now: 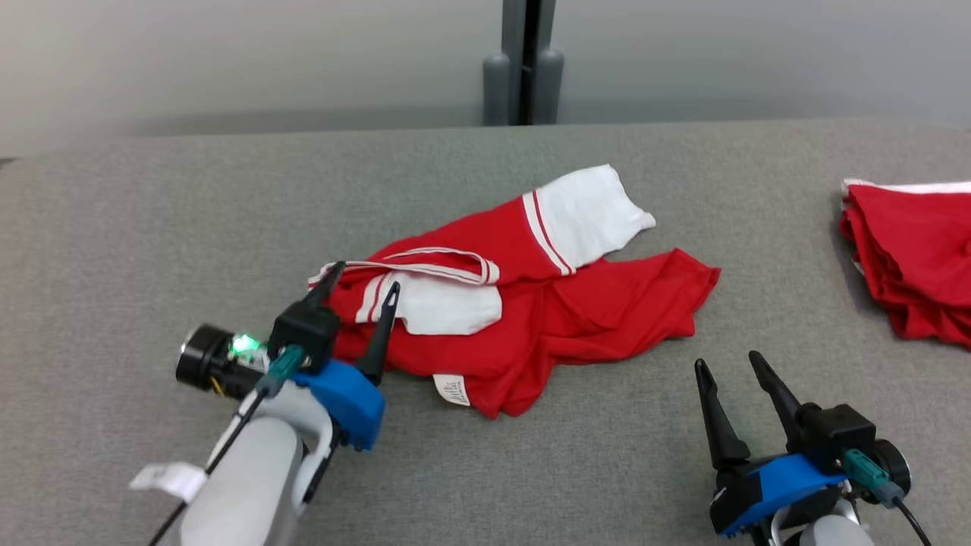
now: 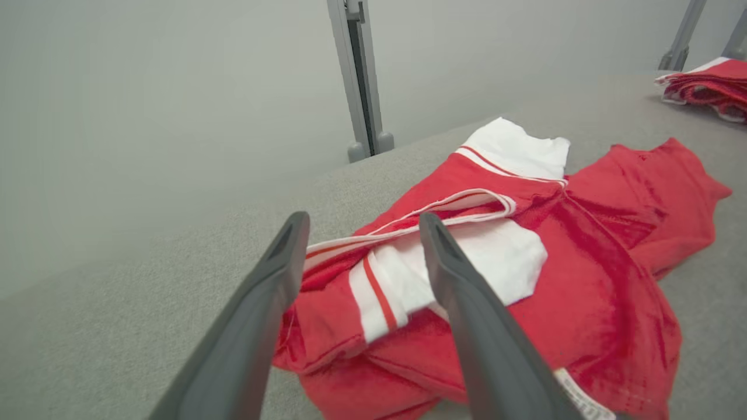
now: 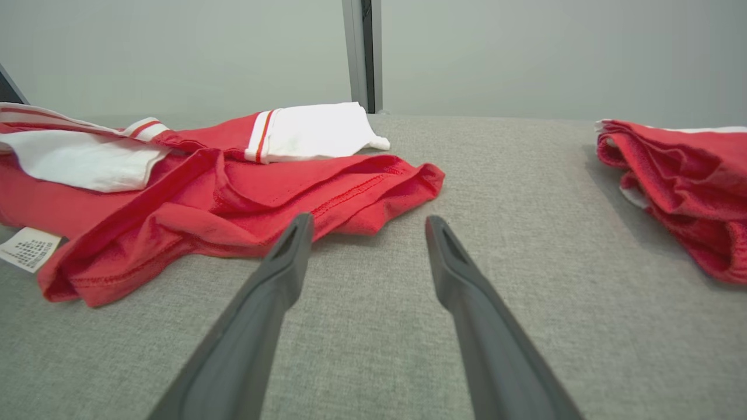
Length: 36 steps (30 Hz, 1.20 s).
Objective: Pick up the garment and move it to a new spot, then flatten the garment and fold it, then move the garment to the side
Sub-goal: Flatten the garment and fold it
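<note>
A crumpled red garment (image 1: 576,318) with white sleeves and striped trim lies in the middle of the grey table; it also appears in the left wrist view as the garment (image 2: 589,274) and in the right wrist view as the garment (image 3: 233,198). My left gripper (image 1: 362,282) is open at the garment's left end, its fingers over the collar trim and a white sleeve, as the left gripper (image 2: 362,224) shows with cloth between and below the fingers. My right gripper (image 1: 727,362) stands open above bare table, just right of the garment's hem; the right gripper (image 3: 367,224) holds nothing.
A stack of folded red garments (image 1: 914,258) sits at the table's right edge. A grey post (image 1: 523,68) stands behind the table's far edge against a pale wall. Bare grey table surface (image 1: 152,250) spreads to the left and front.
</note>
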Tool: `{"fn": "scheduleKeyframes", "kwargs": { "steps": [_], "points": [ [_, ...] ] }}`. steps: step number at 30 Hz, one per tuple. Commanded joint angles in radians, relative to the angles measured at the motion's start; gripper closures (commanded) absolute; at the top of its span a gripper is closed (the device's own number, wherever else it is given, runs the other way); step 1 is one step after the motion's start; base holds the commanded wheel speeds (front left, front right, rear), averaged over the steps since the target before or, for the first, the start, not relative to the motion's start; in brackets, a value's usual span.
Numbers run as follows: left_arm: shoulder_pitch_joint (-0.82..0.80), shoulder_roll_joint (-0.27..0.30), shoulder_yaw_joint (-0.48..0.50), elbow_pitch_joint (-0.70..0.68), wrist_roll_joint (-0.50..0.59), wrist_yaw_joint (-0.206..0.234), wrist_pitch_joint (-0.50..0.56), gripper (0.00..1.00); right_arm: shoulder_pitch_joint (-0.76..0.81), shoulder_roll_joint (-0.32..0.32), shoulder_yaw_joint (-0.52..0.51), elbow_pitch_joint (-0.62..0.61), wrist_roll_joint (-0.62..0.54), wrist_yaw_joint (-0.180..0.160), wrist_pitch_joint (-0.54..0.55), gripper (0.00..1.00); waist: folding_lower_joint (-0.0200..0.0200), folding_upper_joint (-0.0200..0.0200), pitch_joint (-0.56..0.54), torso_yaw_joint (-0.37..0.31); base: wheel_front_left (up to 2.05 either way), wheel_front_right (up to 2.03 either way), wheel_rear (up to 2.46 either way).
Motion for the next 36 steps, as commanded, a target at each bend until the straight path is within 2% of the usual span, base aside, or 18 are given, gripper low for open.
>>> {"fn": "scheduleKeyframes", "kwargs": {
  "steps": [1,8,15,21,22,23,24,29,36],
  "points": [
    [-0.045,0.010,-0.017,0.018,0.011,-0.006,0.018,0.00,-0.015,-0.001,0.002,-0.004,-0.010,0.000,-0.006,0.00,-0.0001,-0.0001,0.019,-0.004,0.00,0.00,0.00],
    [-0.205,0.057,-0.154,0.140,0.059,-0.027,0.108,0.00,-0.049,-0.001,0.009,-0.003,-0.012,0.000,-0.006,0.00,-0.0001,-0.0001,0.090,-0.038,0.00,0.00,0.00],
    [-0.289,0.098,-0.271,0.201,0.030,-0.026,0.132,0.00,-0.070,-0.001,0.017,0.001,-0.004,0.000,-0.006,0.00,-0.0001,-0.0001,0.117,-0.068,0.00,0.00,0.00],
    [-0.341,0.084,-0.311,0.232,-0.012,-0.027,0.098,0.00,-0.072,-0.001,0.024,-0.002,0.005,0.000,-0.006,0.00,-0.0001,-0.0001,0.123,-0.089,0.00,0.00,0.00],
    [-0.349,0.075,-0.317,0.237,-0.023,-0.027,0.097,0.52,-0.071,-0.001,0.025,-0.001,0.007,0.000,-0.006,0.00,-0.0001,-0.0001,0.123,-0.092,0.00,0.00,0.00],
    [-0.358,0.066,-0.323,0.241,-0.036,-0.027,0.095,0.79,-0.070,-0.001,0.026,0.000,0.008,0.000,-0.006,0.00,-0.0001,-0.0001,0.122,-0.094,0.00,0.00,0.00],
    [-0.366,0.057,-0.330,0.245,-0.050,-0.027,0.093,1.00,-0.070,-0.001,0.028,0.001,0.010,0.000,-0.006,0.00,-0.0001,-0.0001,0.122,-0.096,0.00,0.00,0.00],
    [-0.422,0.055,-0.320,0.281,-0.108,-0.027,0.067,1.00,-0.074,-0.001,0.038,-0.001,0.018,0.000,-0.006,0.00,-0.0001,-0.0001,0.127,-0.107,0.00,0.00,0.00],
    [-0.553,0.141,-0.158,0.382,-0.215,0.017,0.019,1.00,-0.089,-0.002,0.038,-0.011,0.026,0.000,-0.006,0.00,-0.0001,-0.0001,0.151,-0.128,0.00,0.00,0.00]
  ]
}}
